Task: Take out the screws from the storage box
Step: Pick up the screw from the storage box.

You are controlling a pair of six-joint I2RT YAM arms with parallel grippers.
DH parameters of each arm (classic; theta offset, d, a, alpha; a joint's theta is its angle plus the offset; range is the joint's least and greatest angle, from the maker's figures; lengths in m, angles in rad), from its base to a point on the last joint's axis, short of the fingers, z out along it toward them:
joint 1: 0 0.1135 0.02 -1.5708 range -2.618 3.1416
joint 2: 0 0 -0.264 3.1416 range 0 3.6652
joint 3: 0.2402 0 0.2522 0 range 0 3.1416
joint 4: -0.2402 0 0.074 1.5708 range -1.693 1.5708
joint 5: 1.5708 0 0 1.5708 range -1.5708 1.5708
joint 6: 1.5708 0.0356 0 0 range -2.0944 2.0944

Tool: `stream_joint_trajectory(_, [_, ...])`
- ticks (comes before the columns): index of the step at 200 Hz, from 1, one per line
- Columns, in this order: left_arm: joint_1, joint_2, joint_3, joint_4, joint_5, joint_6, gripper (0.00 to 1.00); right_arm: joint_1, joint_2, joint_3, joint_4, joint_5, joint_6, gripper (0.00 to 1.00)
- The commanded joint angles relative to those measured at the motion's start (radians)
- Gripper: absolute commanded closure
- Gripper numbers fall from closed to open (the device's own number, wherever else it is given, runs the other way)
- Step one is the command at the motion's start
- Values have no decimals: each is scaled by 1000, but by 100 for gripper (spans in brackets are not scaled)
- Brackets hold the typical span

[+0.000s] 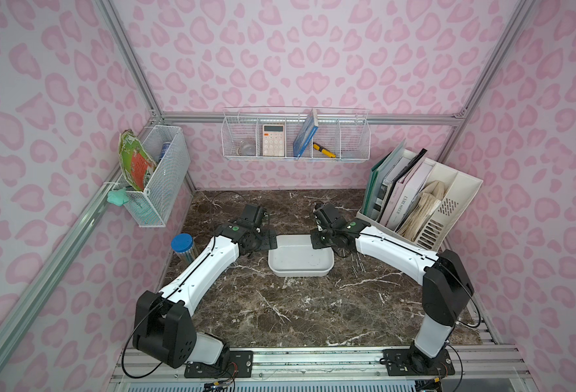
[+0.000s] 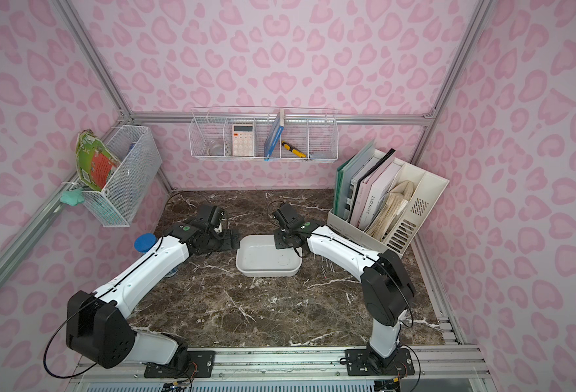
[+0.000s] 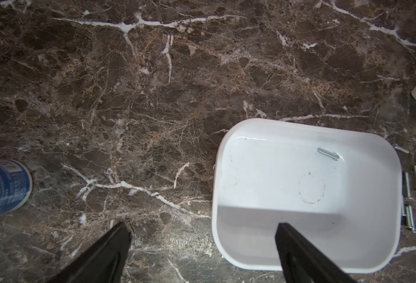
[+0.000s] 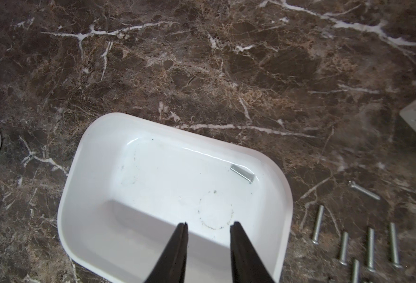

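One storage box (image 4: 153,186), white, sits on the marble table (image 4: 226,73) between two arms. One screw (image 4: 242,174) lies inside it, near a corner. Loose screws (image 4: 370,248) lie on the table just beside the box, six counted. Over the box, right gripper (image 4: 210,224): jaws part-spread, nothing between. At the box edge, left gripper (image 3: 203,225): spread wide, empty, one finger over the box, one over the table.

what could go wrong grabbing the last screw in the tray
The last screw lies beside the storage box wall, so the right gripper may pinch the wall or slip off. Nothing holds the box: the left gripper is open, so a nudge may slide it into the screws beside it.
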Motion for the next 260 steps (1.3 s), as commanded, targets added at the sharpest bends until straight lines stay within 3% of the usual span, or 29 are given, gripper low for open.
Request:
stream_joint_trajectory(1, [13,-4,-10,32,-14,-7,2,6,18,18,-7,-16,-18,67])
stream_joint_trajectory(100, [36,-7,-2,25,-19,-11,2,19,78,10,16,-47,8,74])
stream_joint_trajectory(194, [36,-36,2,-4,2,-28,3,21,122,33,-27,20,94,69])
stream_joint_trajectory(260, [36,-40,2,-8,5,-22,3,15,194,53,-42,103,-40,65])
